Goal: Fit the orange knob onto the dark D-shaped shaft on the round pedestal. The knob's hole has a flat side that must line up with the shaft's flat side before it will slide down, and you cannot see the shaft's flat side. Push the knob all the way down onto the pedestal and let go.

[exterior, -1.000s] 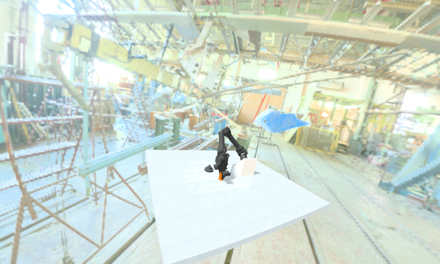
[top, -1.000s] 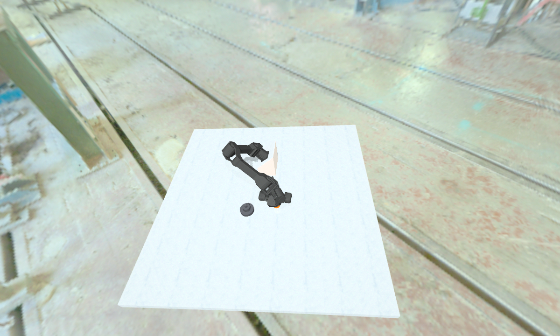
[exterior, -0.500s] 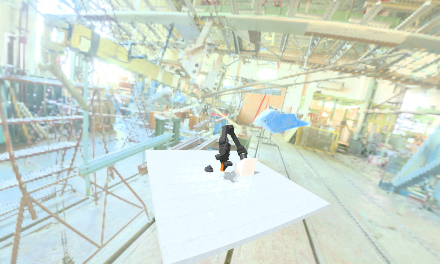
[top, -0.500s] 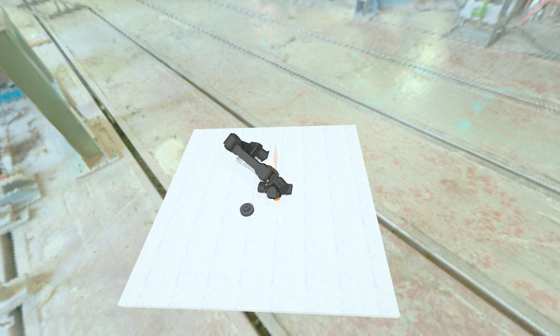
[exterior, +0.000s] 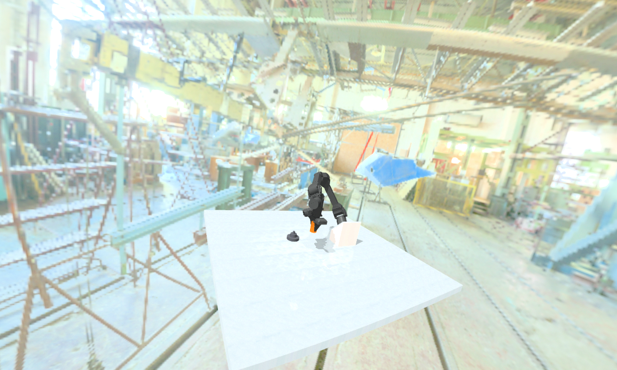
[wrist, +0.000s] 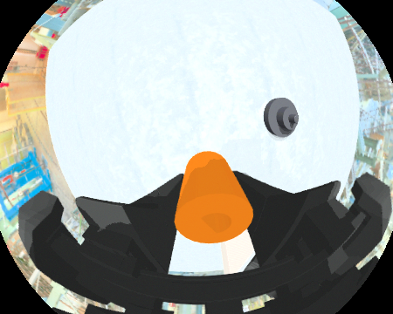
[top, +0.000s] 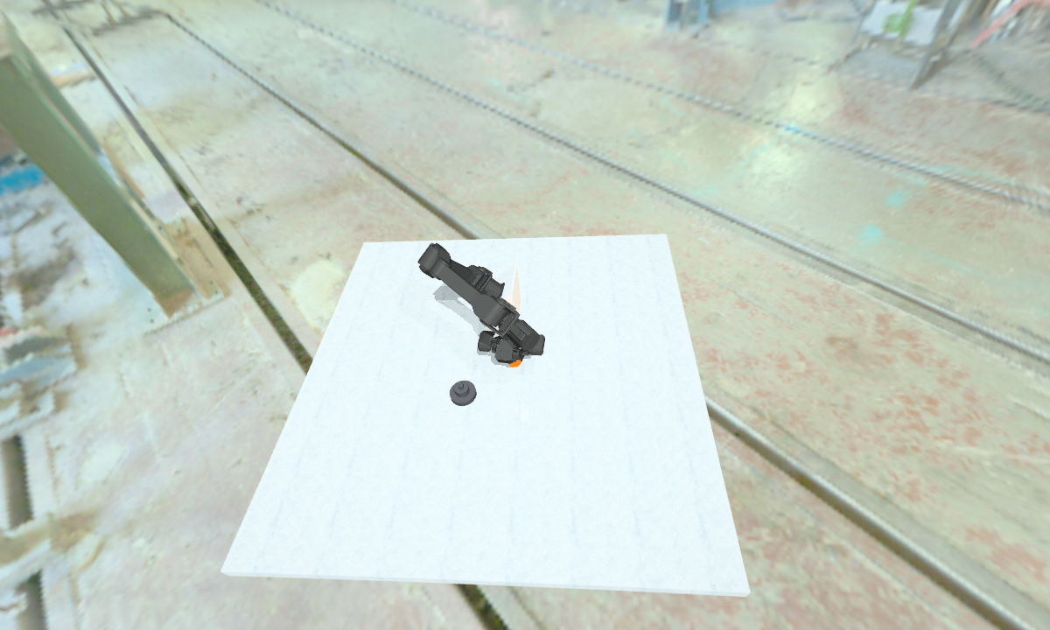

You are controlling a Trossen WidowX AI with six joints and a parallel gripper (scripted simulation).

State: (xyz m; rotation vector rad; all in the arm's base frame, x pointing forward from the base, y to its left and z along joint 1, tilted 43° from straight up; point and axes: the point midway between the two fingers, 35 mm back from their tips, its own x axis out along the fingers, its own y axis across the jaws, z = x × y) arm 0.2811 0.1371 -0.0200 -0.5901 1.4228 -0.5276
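The orange knob (top: 514, 363) (exterior: 312, 226) (wrist: 214, 218) is held upright in the air above the white table. My gripper (wrist: 209, 179) is shut on it, one dark finger on each side. The dark round pedestal (top: 463, 400) (exterior: 292, 238) (wrist: 272, 118) stands on the table with its thin shaft (exterior: 293, 232) (wrist: 294, 119) pointing up and bare. In the wrist view the pedestal is to the right of and beyond the knob. In the top view it is to the lower left of the gripper. The knob's hole and the flat side of the shaft cannot be made out.
A pale pink upright panel (top: 516, 288) (exterior: 348, 233) stands on the white table (top: 591, 470) (exterior: 278, 299) near the arm's base, on the other side of the gripper from the pedestal. The table's far edge lies behind the arm in the top view.
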